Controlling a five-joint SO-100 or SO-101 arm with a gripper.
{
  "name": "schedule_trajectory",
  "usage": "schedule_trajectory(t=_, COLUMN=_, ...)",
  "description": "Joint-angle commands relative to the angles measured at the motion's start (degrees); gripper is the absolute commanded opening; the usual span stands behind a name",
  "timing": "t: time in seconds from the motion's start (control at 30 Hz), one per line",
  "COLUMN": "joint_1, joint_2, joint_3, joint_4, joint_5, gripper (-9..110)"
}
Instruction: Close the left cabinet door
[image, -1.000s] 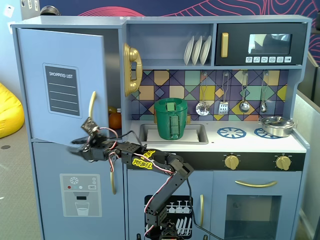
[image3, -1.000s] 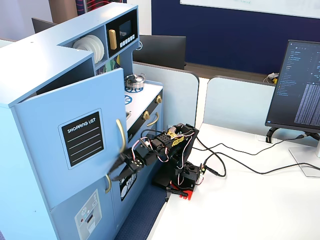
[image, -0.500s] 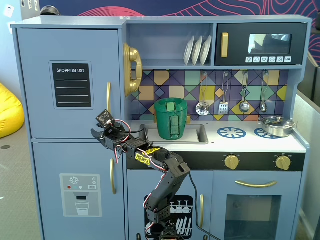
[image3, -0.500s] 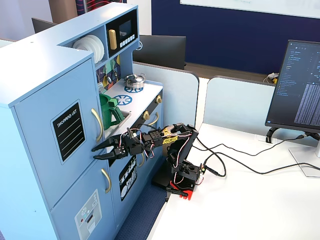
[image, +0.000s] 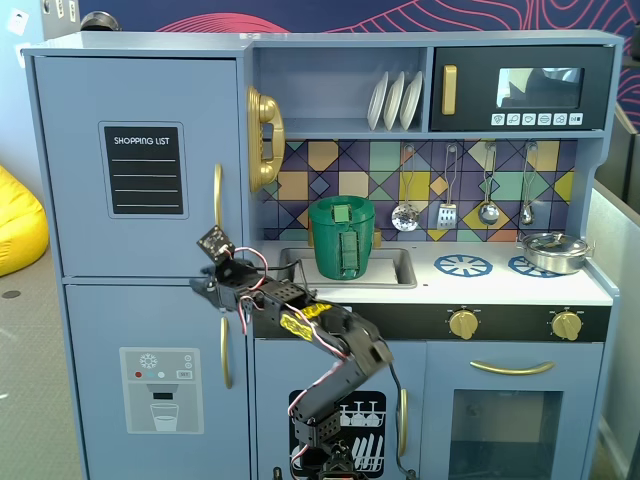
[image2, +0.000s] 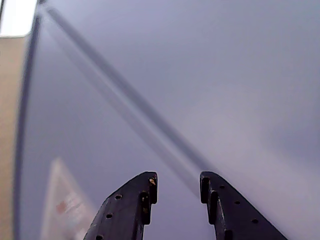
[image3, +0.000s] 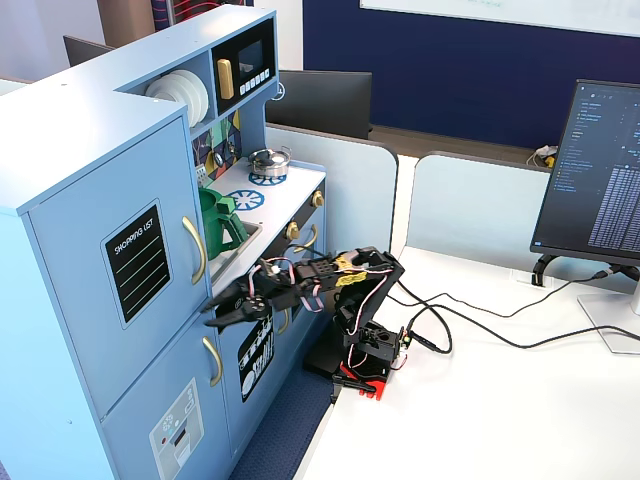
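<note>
The left cabinet door (image: 140, 110) is light blue with a black "SHOPPING LIST" panel and a curved gold handle (image: 217, 205). It lies flush with the cabinet front in both fixed views, also shown from the side (image3: 90, 210). My gripper (image: 203, 285) is open and empty, just below the handle at the seam between the upper and lower doors (image3: 216, 318). In the wrist view the black fingertips (image2: 147, 182) stand apart close to the blurred blue door face (image2: 225, 75). I cannot tell whether they touch it.
Below is the lower door with the dispenser graphic (image: 160, 390). A green pitcher (image: 342, 237) sits in the sink, a gold phone (image: 263, 137) hangs beside the door. The arm's base (image3: 365, 350), cables and a monitor (image3: 600, 170) are on the white desk.
</note>
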Motion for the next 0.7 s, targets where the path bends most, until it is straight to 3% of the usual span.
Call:
schedule_trajectory(t=0.0, joint_1=0.35, joint_2=11.78, joint_3=2.55, joint_4=11.69, joint_5=3.08, gripper=0)
schedule_trajectory(t=0.4, joint_1=36.83, joint_2=36.30, joint_3=26.98, joint_4=49.13, joint_5=6.77, gripper=0)
schedule_trajectory(t=0.67, joint_1=48.52, joint_2=48.69, joint_3=40.25, joint_4=65.57, joint_5=18.11, gripper=0)
